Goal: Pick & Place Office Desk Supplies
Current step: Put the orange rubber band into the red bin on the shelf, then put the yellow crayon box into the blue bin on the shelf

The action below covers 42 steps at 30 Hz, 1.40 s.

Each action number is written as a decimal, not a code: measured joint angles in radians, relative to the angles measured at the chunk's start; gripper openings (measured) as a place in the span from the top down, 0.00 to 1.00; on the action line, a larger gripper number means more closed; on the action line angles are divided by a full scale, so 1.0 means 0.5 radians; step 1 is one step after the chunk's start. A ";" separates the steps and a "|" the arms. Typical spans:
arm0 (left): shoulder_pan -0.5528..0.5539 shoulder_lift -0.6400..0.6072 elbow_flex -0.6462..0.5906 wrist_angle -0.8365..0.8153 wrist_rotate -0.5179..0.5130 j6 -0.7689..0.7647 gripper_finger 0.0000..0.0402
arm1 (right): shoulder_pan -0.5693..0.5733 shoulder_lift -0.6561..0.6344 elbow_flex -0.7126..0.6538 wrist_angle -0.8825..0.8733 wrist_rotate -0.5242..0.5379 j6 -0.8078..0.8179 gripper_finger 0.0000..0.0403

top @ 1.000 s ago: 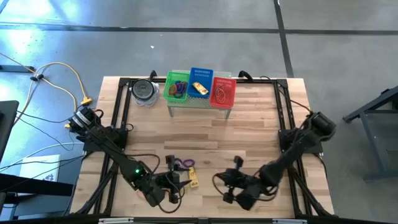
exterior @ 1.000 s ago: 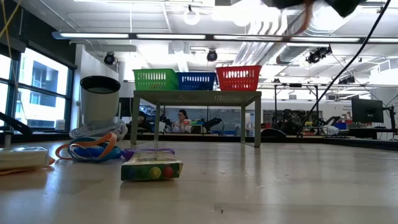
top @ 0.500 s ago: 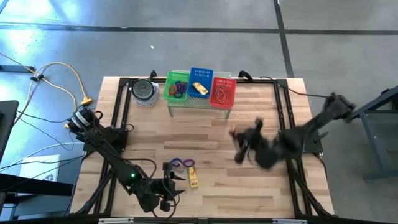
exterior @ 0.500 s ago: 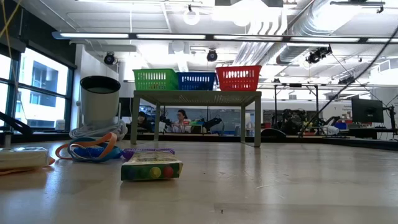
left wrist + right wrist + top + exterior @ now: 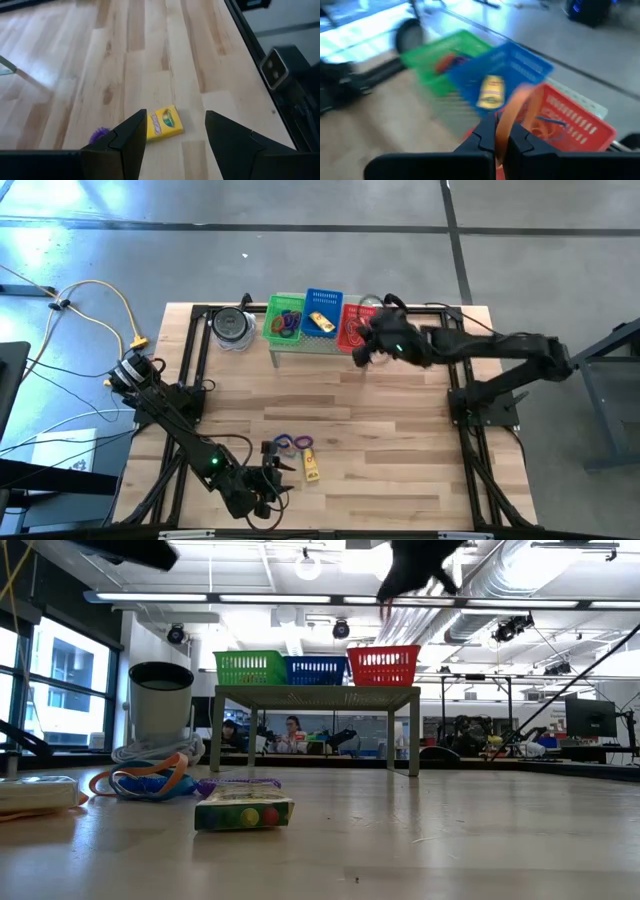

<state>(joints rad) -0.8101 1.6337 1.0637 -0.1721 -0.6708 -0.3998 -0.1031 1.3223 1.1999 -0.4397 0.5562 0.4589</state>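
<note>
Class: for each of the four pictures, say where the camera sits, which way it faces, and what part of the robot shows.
High: overhead, straight down; both arms, right gripper by the red basket.
Low: tabletop level, facing the room; dark arm parts at the top.
Left wrist: past the open left gripper at the yellow piece.
Right wrist: right gripper shut on an orange band, over the baskets.
Shared: the red basket.

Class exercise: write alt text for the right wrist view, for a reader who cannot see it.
The right gripper is shut on an orange band loop, carried above a red basket that already holds orange bands. Beside the red basket stand a blue basket holding a yellow piece and a green basket.
</note>
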 joint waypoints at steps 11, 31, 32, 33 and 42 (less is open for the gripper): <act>-0.015 0.000 0.000 -0.205 0.177 -0.115 0.52 | -0.268 0.369 -0.002 0.035 -0.138 0.052 1.00; -0.008 0.000 0.000 -0.224 0.184 -0.189 0.52 | -0.291 0.339 -0.001 0.243 -0.227 0.103 0.47; -0.008 0.000 0.000 -0.225 0.183 -0.189 0.52 | -0.279 0.327 -0.001 0.305 -0.184 0.054 0.47; -0.007 0.000 0.000 -0.225 0.183 -0.189 0.52 | -0.257 0.310 -0.001 0.369 -0.151 0.005 0.46; -0.015 0.000 -0.001 -0.231 0.182 -0.196 0.52 | 0.023 -0.012 0.002 0.722 -0.274 -0.101 0.51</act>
<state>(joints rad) -0.8177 1.6337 1.0634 -0.2878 -0.5800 -0.4980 -0.0918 1.3161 1.2010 -0.0787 0.4193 0.4085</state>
